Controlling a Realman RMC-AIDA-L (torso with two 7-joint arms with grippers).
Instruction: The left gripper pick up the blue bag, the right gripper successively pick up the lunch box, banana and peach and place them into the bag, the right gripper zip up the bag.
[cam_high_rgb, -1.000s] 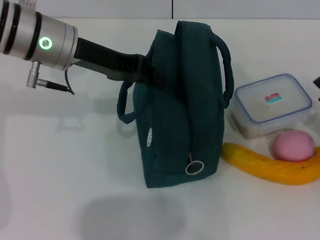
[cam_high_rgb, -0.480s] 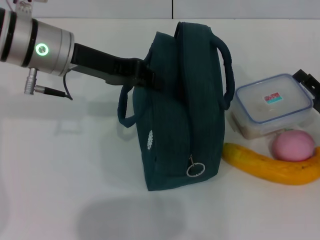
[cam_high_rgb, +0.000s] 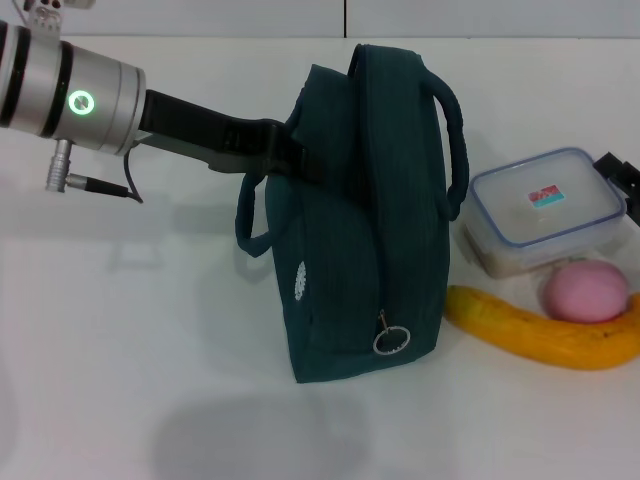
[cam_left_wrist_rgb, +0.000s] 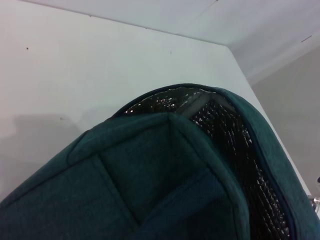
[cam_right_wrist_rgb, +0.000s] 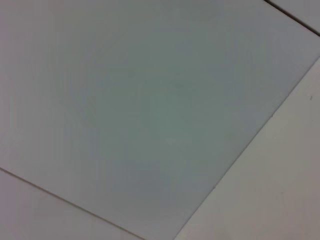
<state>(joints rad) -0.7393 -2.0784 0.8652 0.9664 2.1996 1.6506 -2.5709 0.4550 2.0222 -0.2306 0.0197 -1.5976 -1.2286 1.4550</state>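
Observation:
The blue bag (cam_high_rgb: 370, 220) stands upright in the middle of the head view, with its zip ring (cam_high_rgb: 390, 340) hanging at the front. My left gripper (cam_high_rgb: 290, 150) is shut on the bag's upper left edge. The left wrist view shows the bag (cam_left_wrist_rgb: 150, 170) close up, its mouth open on a silvery lining. The clear lunch box (cam_high_rgb: 545, 205) with a blue-rimmed lid sits right of the bag. The pink peach (cam_high_rgb: 587, 291) and the yellow banana (cam_high_rgb: 530, 335) lie in front of it. A black part of my right gripper (cam_high_rgb: 622, 172) shows at the right edge, beside the lunch box.
The white table (cam_high_rgb: 150, 330) stretches left of and in front of the bag, and the bag's shadow falls on it. The right wrist view shows only a plain pale surface (cam_right_wrist_rgb: 150, 115) with seams.
My left arm has shifted slightly to the left with the bag's edge. My right gripper has come further into view at the right edge, near the lunch box.

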